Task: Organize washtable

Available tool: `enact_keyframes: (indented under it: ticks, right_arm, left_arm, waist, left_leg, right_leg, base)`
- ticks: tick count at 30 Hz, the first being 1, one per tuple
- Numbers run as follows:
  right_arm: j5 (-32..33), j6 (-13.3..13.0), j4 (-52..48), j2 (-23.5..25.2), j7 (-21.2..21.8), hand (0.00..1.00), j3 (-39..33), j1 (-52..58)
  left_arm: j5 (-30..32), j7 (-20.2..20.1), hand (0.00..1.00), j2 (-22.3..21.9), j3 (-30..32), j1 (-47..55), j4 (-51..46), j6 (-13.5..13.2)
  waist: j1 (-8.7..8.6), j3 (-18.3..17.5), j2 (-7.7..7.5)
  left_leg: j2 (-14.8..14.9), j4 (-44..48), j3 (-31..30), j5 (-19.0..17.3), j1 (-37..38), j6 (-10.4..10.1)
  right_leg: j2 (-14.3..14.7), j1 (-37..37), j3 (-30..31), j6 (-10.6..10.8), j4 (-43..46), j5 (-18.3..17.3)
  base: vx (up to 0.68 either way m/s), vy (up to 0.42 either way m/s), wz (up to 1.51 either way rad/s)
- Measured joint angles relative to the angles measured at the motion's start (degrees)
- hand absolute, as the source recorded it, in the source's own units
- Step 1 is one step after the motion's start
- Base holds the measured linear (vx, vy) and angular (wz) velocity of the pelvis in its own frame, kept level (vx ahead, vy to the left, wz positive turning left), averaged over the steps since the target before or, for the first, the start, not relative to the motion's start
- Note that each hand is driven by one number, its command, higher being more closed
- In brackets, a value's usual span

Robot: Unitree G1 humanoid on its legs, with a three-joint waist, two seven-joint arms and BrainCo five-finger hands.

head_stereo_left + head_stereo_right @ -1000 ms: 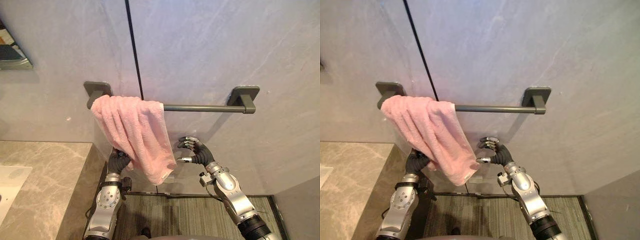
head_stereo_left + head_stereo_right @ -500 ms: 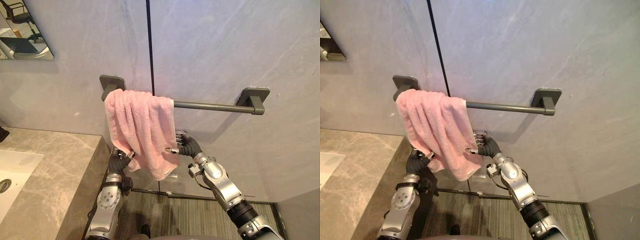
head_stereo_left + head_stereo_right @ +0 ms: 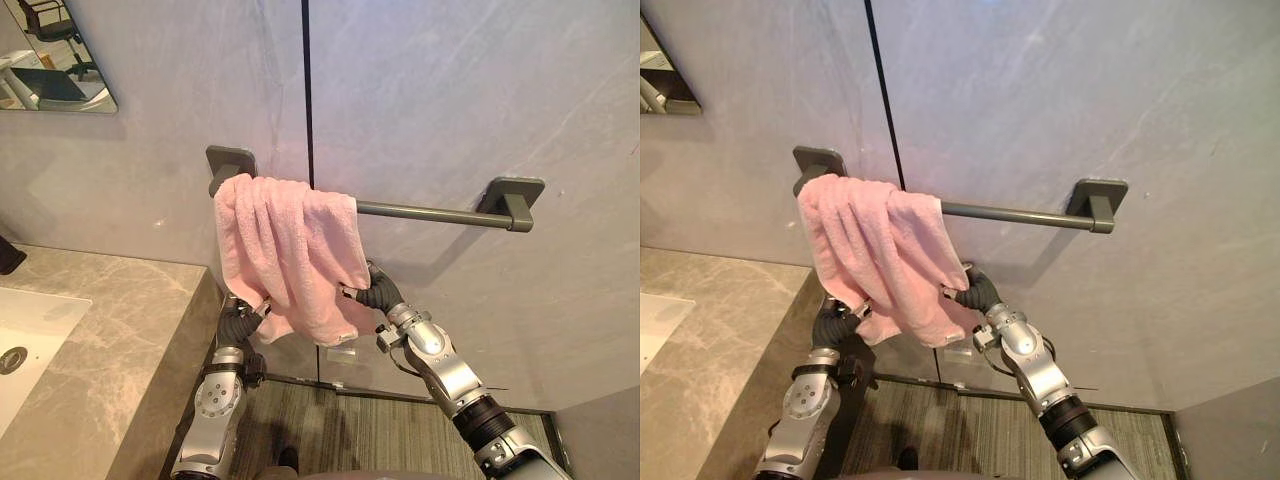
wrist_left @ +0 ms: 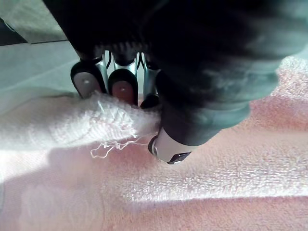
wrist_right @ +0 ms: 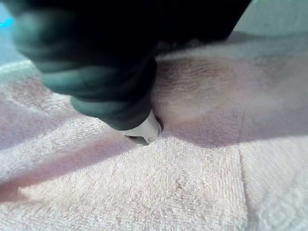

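Note:
A pink towel (image 3: 285,250) hangs bunched over the left end of a dark grey wall rail (image 3: 430,211). My left hand (image 3: 240,322) is under the towel's lower left edge, shut on a pinched fold of the towel (image 4: 96,125); its fingers (image 4: 122,89) curl against the cloth. My right hand (image 3: 378,293) is at the towel's lower right edge, shut on the towel (image 5: 183,187), with the cloth pressed round its thumb (image 5: 142,130). The right half of the rail is bare.
A marble washtable counter (image 3: 110,340) with a white sink (image 3: 30,335) lies at the left, its edge close to my left arm. A mirror corner (image 3: 55,70) shows at the upper left. Grey wall panels stand behind the rail; striped floor (image 3: 340,430) lies below.
My right hand has moved left from open air to the towel's right edge and closed on it. The left hand has kept its hold. The camera has shifted.

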Motion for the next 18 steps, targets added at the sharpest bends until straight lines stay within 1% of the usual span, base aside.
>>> enact_keyframes:
  ticks: [11, 18]
  right_arm:
    - [0.2, 0.0, -0.1, 2.2, 0.4, 1.0, -2.9, 1.5]
    - [0.2, -0.1, -1.0, 2.5, 0.3, 1.0, -8.7, 5.0]
  left_arm:
    - [0.0, -0.1, 1.0, 0.0, 0.3, 0.0, 0.0, 0.0]
    - [0.0, 0.0, 1.0, -0.7, 2.1, 0.0, 0.0, 0.0]
  waist:
    - [-0.02, 0.0, -0.34]
    - [-0.18, 0.0, -0.35]
  left_leg:
    - [0.0, 0.0, 0.2, 0.0, 0.0, 0.0]
    - [0.1, 0.0, 0.5, 0.0, 0.1, 0.0]
  right_leg:
    - [0.0, -0.3, 0.2, 0.0, 0.2, 0.0]
    - [0.0, -0.6, 0.5, 0.0, 0.4, 0.0]
  base:
    - [0.0, 0.0, 0.0]
    - [0.0, 0.0, -0.01]
